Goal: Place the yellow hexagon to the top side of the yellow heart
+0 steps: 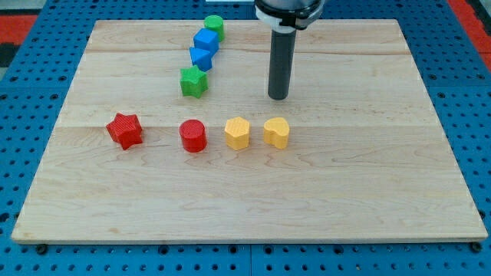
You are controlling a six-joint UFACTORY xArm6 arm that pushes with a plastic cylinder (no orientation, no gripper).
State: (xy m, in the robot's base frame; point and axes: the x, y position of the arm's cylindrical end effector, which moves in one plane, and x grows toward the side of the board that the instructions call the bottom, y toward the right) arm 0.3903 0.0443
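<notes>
The yellow hexagon (pixel 238 133) sits on the wooden board (pixel 345 184) just left of the yellow heart (pixel 277 132), with a small gap between them. My tip (pixel 278 97) is on the board above the yellow heart, a short way toward the view's top, touching no block. The dark rod rises from it to the view's top edge.
A red cylinder (pixel 193 136) and a red star (pixel 125 129) lie left of the hexagon in the same row. A green star (pixel 194 80), two blue blocks (pixel 201 57) (pixel 206 40) and a green cylinder (pixel 214 26) form a line toward the top.
</notes>
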